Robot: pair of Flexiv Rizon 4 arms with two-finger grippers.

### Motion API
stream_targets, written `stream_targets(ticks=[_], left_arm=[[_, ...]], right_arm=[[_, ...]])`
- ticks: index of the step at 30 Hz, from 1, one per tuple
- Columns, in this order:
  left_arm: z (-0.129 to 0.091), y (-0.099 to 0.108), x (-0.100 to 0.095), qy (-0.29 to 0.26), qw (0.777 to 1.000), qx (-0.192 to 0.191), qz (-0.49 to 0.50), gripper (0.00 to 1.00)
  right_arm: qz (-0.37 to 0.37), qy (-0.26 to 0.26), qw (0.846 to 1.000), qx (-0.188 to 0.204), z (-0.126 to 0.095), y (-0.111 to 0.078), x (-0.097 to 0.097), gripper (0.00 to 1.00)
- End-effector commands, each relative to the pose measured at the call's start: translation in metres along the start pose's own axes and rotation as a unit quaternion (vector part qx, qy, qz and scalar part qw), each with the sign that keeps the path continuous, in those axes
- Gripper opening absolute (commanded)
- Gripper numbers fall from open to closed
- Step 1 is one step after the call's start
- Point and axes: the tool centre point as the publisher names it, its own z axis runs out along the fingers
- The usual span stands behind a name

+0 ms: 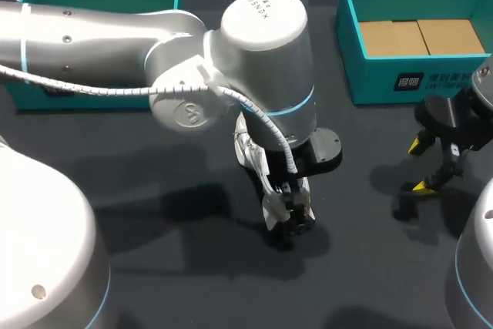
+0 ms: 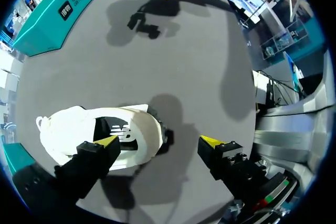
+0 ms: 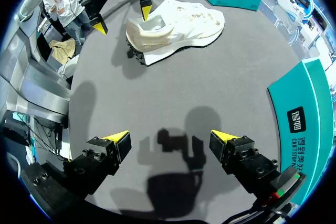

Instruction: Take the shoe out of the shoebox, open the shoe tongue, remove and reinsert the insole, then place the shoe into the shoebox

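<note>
So left fingers (image 2: 159,141) sit released, heel of the shoe (image 2: 89,127) between them on the desk (image 2: 184,66), likely lining up a grasp; right fingers (image 3: 170,136) released too, well apart.

You are looking at a white shoe (image 2: 68,129) carrying a black side mark | teal box (image 1: 373,82) showing brown inside | table (image 1: 169,267) showing dark grey | fingertips (image 3: 116,136) showing bright yellow | arms (image 1: 92,36) showing silver

Black print on shoebox (image 1: 431,82) wall; dark logo on shoe (image 2: 79,129) side
</note>
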Motion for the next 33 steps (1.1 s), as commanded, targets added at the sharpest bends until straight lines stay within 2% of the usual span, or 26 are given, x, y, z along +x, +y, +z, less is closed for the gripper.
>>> stream_targets(ticks=[1, 8, 24, 33], left_arm=[[0.013, -0.012, 0.002, -0.004, 1.000, -0.017, -0.002, 0.92], [0.025, -0.007, 0.003, -0.003, 1.000, -0.028, -0.010, 0.82], [0.053, 0.005, 0.000, -0.026, 0.998, -0.033, -0.049, 0.73], [0.061, 0.007, -0.002, -0.033, 0.997, -0.034, -0.058, 0.64]], right_arm=[[0.000, -0.001, 1.000, 0.001, 0.000, 0.000, 0.001, 1.00], [0.000, -0.001, 1.000, 0.001, 0.000, 0.000, 0.001, 1.00], [0.000, -0.001, 1.000, 0.001, 0.000, 0.000, 0.001, 1.00], [0.000, -0.001, 1.000, 0.001, 0.000, 0.000, 0.001, 1.00]])
